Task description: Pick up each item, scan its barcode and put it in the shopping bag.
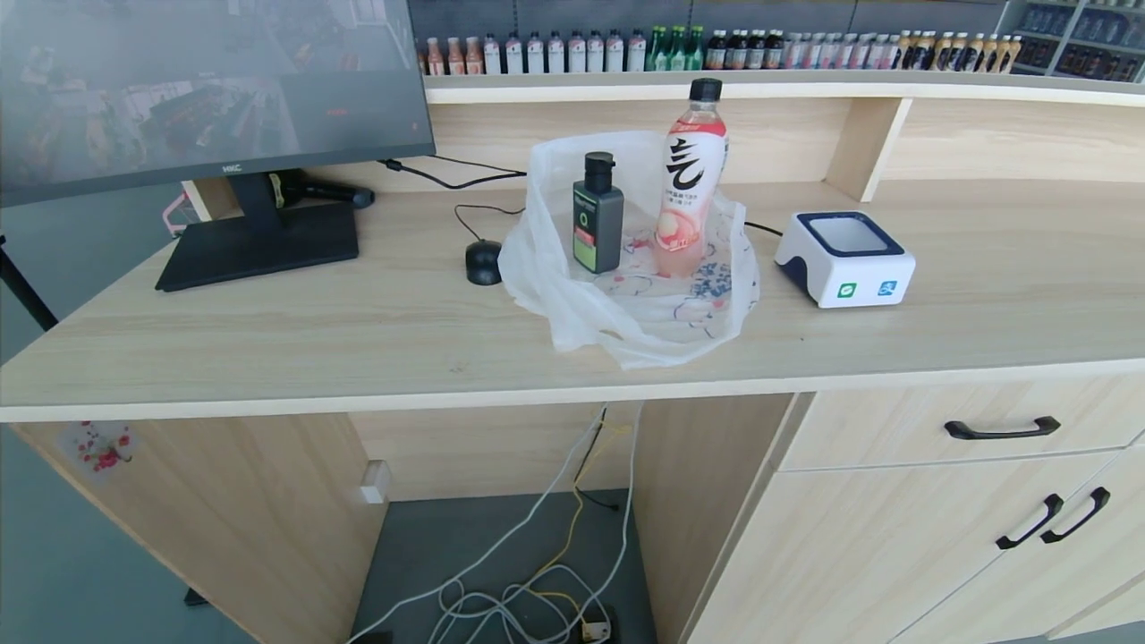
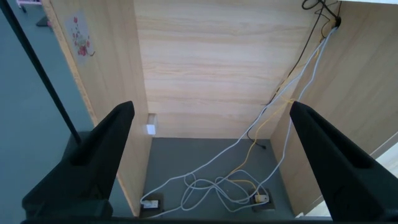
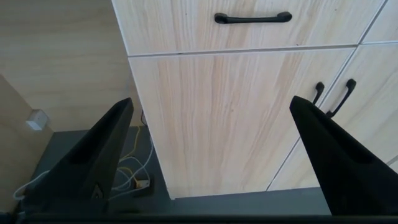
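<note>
Hanging low in front of the desk [image 1: 268, 340], the left jaws gape wide and empty over the cables [image 2: 211, 186] on the floor, and the right jaws gape likewise before the drawer fronts [image 3: 249, 93]. Farther back on the desk, the shopping bag [image 1: 626, 313] lies slumped open with the dark green bottle [image 1: 597, 219] and, just right of it, the pink drink bottle [image 1: 689, 188] upright inside, the scanner [image 1: 845, 259] near its right side. Both items seem bagged, so the task looks finished; any further pick would call for raising an arm above the desk edge first.
</note>
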Tool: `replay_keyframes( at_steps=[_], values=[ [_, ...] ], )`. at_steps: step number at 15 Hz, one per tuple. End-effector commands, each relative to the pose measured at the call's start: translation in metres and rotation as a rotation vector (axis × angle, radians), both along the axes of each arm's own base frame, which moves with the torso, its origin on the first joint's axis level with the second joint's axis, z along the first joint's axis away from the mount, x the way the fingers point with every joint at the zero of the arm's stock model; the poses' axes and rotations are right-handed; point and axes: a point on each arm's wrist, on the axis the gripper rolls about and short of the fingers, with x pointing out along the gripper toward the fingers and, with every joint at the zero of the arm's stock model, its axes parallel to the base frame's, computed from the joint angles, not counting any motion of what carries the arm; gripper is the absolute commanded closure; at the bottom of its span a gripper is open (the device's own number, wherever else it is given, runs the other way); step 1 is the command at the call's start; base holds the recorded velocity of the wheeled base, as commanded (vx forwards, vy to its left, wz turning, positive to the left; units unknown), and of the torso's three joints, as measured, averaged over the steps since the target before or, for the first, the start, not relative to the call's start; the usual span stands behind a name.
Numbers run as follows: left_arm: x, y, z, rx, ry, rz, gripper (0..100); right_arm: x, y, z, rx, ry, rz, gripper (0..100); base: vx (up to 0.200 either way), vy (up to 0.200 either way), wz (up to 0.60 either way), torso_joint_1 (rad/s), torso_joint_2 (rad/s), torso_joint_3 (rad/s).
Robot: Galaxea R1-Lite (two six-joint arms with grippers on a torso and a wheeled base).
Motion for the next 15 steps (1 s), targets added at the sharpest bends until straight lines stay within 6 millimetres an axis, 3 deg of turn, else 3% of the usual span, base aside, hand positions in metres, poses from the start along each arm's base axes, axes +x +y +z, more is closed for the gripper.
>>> replay_keyframes(
  at_steps=[1, 15],
  values=[
    [0.0000, 0.0000, 0.0000, 0.001, -0.001, 0.000, 0, 0.0002, 0.0000, 0.0000, -0.001, 0.003, 0.000, 0, 0.000, -0.200, 0.00, 0.002, 0.01, 0.007],
    [0.0000, 0.0000, 0.0000, -0.007, -0.001, 0.002, 0, 0.0002, 0.0000, 0.0000, -0.009, 0.003, 0.000, 0, 0.000, -0.200, 0.00, 0.002, 0.00, 0.002]
  ],
)
